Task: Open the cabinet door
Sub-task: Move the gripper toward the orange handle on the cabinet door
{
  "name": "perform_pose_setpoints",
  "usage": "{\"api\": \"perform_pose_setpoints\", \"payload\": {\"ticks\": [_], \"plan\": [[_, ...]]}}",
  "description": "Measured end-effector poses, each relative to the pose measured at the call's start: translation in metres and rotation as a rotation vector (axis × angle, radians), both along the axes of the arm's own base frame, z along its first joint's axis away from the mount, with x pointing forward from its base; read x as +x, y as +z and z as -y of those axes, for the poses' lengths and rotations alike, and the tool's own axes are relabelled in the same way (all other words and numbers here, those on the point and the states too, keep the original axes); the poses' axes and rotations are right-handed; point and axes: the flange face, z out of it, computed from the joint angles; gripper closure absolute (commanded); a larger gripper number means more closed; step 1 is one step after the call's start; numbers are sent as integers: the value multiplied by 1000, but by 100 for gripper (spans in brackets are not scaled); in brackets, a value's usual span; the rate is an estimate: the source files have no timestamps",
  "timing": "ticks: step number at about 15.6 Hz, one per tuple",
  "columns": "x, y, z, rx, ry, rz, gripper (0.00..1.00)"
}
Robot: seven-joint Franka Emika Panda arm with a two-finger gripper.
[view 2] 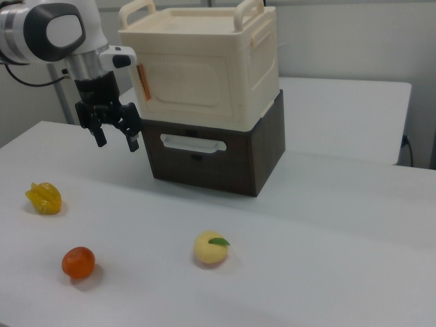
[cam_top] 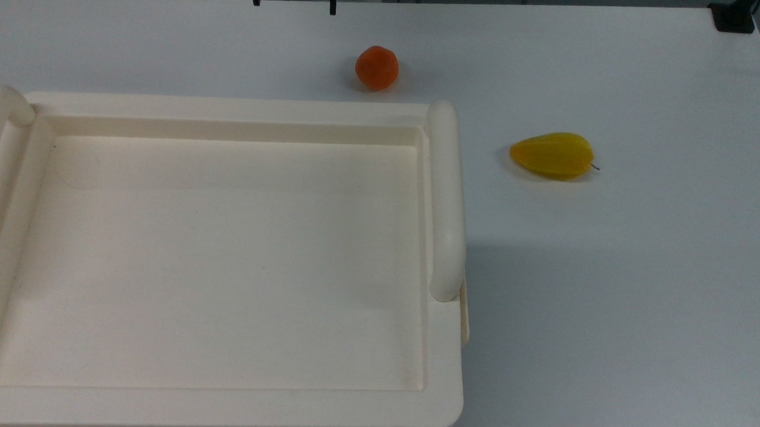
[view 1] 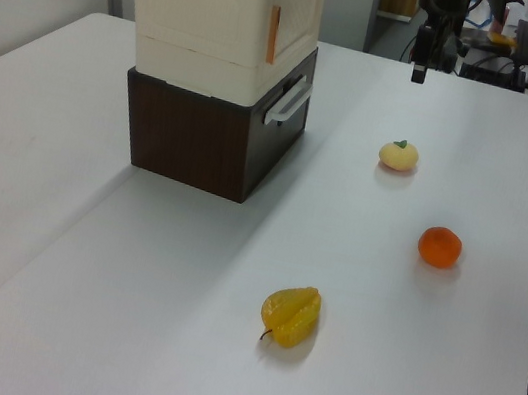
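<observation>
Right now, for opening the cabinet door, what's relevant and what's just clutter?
Relevant:
- cabinet door, cream front panel
- cream cabinet
- gripper, fingers open, out in front of the cabinet

Clutter:
- starfruit
- orange
- pale yellow fruit
- dark drawer box underneath

White tables [view 2: 340, 225], pale wall [view 2: 354, 41]

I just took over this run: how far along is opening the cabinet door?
Done: nothing yet. The cabinet door looks flush with the cream cabinet.

In hand: in the right view the gripper hangs open and empty out in front of the cabinet, short of the door's edge with the orange strip, touching nothing.

Left: catch that edge and swing the door out. The three fruits lie apart on the table, seemingly out of the way.
</observation>
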Motion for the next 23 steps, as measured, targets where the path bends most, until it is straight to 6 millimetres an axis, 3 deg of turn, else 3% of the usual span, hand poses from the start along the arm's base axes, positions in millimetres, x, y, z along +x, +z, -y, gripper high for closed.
{"api": "perform_pose_setpoints", "payload": {"ticks": [8,12,18,23], "plan": [[0,0,-1,0,2,1,0],[6,12,-5,2,9,29,0],[47,30,-33,22,59,219,0],[73,27,-67,54,88,386,1]]}}
